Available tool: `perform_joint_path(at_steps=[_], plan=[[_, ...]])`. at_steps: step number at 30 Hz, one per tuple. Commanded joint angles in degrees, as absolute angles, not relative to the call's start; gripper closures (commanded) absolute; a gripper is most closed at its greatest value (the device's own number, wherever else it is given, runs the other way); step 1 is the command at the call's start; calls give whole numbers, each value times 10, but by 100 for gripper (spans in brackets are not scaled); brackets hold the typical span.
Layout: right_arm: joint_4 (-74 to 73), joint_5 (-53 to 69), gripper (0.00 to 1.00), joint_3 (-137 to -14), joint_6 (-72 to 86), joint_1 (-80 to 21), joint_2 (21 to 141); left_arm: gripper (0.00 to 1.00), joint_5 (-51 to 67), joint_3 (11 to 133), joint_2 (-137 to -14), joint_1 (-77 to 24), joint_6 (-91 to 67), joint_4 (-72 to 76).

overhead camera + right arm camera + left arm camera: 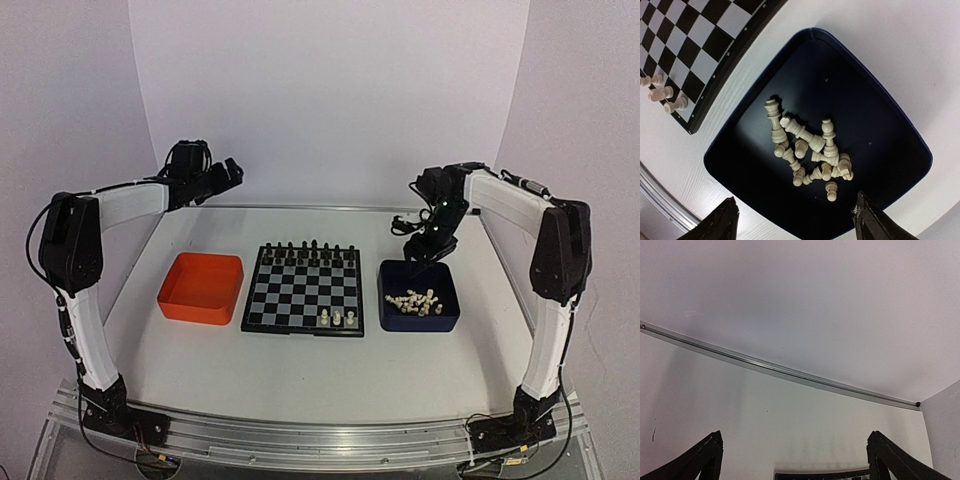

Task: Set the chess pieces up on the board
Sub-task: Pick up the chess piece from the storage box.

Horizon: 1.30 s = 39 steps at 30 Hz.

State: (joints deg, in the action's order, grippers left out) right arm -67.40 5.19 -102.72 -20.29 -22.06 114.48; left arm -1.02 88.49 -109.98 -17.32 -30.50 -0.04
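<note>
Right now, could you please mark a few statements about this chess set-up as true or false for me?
1. Three cream-white pieces stand on the near row of the chessboard. True.
2. The remaining white pieces lie in the orange tray. False: no pieces show in it. They are heaped in the dark blue tray.
3. The right end effector grips a piece. False: it is open above the dark blue tray, with nothing between its fingers.
4. The black pieces stand along the chessboard's far side. True.
5. The left end effector is open and holds nothing. True.
</note>
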Motion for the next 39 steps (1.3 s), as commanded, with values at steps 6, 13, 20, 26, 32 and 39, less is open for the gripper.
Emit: perform_joint_path(at_steps=[6,13,20,26,32,39], plan=[[-685,166,38,-1082,-179,-223,1204,0,-2,911,-1106,-175,-301,4],[-685,189,49,-1062,-169,-224,1208,0,17,864,-1086,-176,-306,32],[-684,182,55,-1043,-172,-225,1219,0,16,837,-1082,-181,-287,51],[-679,166,60,-1035,-165,-233,1241,0,17,799,-1075,-185,-280,96],[-648,139,64,-1031,-145,-246,1257,0,20,784,-1074,-187,-276,107],[-620,129,66,-1004,-127,-253,1253,0,19,778,-1073,-186,-270,107]])
